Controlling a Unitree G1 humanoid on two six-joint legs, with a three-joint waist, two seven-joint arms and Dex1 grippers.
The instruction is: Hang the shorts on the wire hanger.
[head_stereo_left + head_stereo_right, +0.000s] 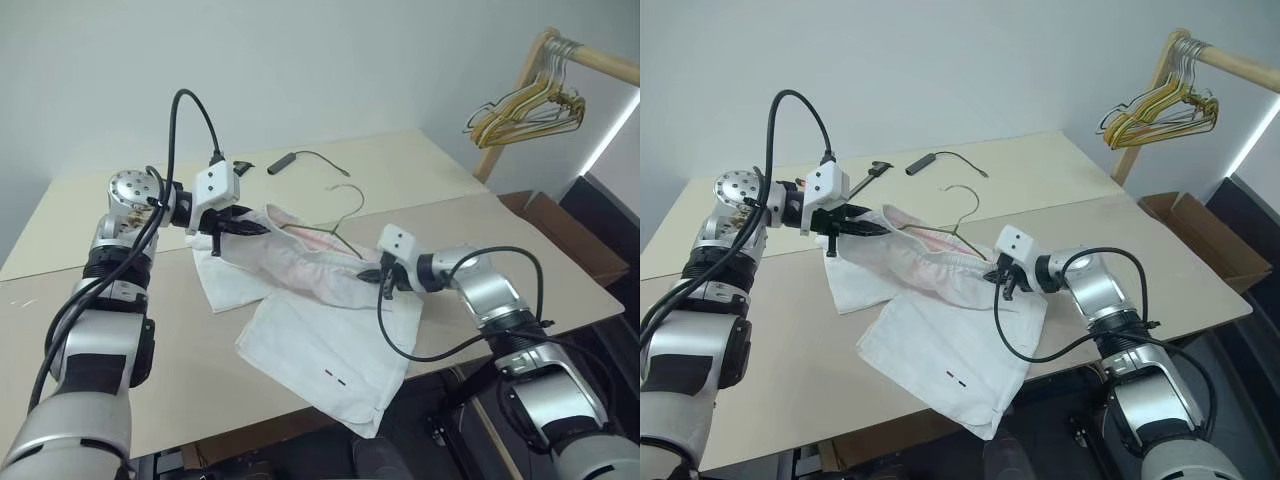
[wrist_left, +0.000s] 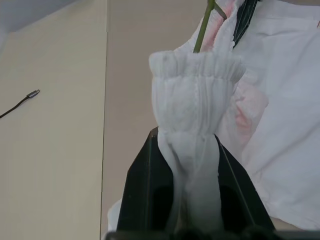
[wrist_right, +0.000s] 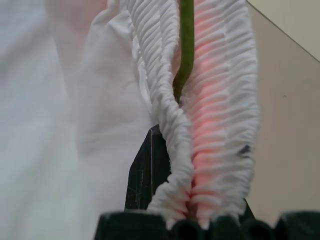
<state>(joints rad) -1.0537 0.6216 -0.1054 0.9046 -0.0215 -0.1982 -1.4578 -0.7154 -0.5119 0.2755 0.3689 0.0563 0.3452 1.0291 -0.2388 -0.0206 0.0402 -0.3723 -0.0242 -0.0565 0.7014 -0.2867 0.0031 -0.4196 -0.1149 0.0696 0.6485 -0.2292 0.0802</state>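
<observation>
The white shorts (image 1: 330, 345) lie on the table, with one leg reaching over the front edge. Their gathered waistband (image 2: 192, 100) is lifted and stretched between my two grippers. My left gripper (image 1: 258, 229) is shut on the waistband's left end. At the right end, my right gripper (image 1: 368, 272) is shut on the pink-tinged folds (image 3: 220, 100). The wire hanger (image 1: 345, 215) lies behind the shorts with its hook toward the table's back. Its thin olive wire (image 3: 186, 45) runs down into the open waistband between the two layers, and its lower part is hidden in the cloth.
A black cable with a plug (image 1: 285, 162) lies at the back of the table. A bunch of yellow and white hangers (image 1: 530, 105) hangs on a wooden rail at the far right. A cardboard box (image 1: 570, 235) stands beyond the table's right edge.
</observation>
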